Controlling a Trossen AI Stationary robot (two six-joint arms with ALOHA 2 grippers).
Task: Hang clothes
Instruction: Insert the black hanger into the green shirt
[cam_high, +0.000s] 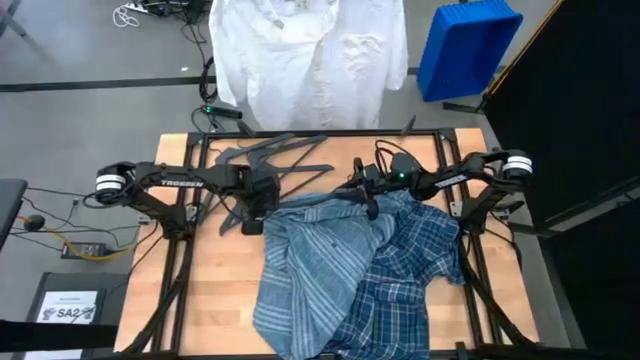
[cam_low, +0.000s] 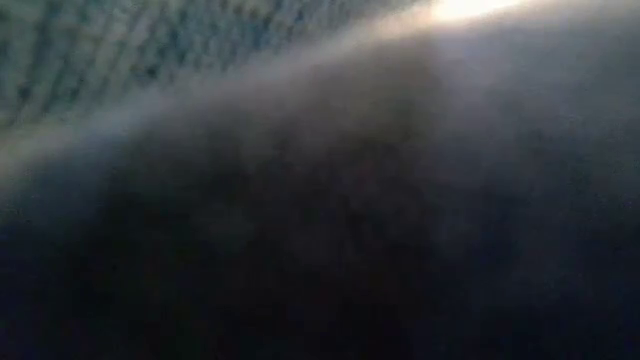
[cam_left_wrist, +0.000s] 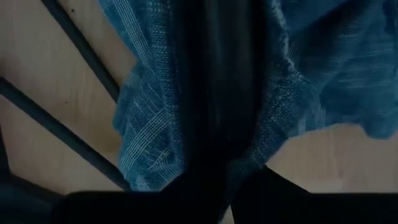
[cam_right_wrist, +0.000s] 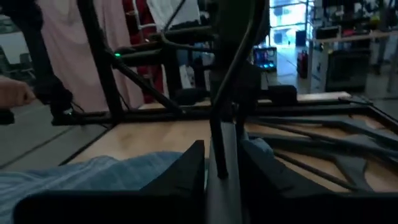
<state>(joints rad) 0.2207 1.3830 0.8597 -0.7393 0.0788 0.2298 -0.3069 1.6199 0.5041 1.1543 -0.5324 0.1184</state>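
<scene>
High view, near edge first: I see the plaid shirt (cam_high: 405, 275) and the striped shirt (cam_high: 300, 275) heaped together on the wooden table (cam_high: 215, 300), the striped one to the left and the darker plaid one to the right, overlapping at the middle. Both spill to the near table edge.

Low view: cloth pressed against the lens fills it; nothing else can be read there.

At mid-table, the left gripper (cam_high: 262, 208) sits at the upper left corner of the striped shirt. In the left wrist view its dark fingers (cam_left_wrist: 214, 124) are down on the blue-grey weave (cam_left_wrist: 149, 137) with a dark bar between them; I cannot tell whether they pinch cloth, bar or both.

The right gripper (cam_high: 368, 192) sits at the far edge of the heap, where both shirts meet. In the right wrist view its fingers (cam_right_wrist: 186, 168) stand close on either side of a dark upright bar (cam_right_wrist: 221, 149), apparently a hanger part.

Beyond the grippers, several dark grey hangers (cam_high: 275, 155) lie spread on the far part of the table.

Farthest off, past the table edge, the white shirt (cam_high: 310, 55) hangs spread out. A blue bin (cam_high: 465, 45) stands on the floor to its right.
</scene>
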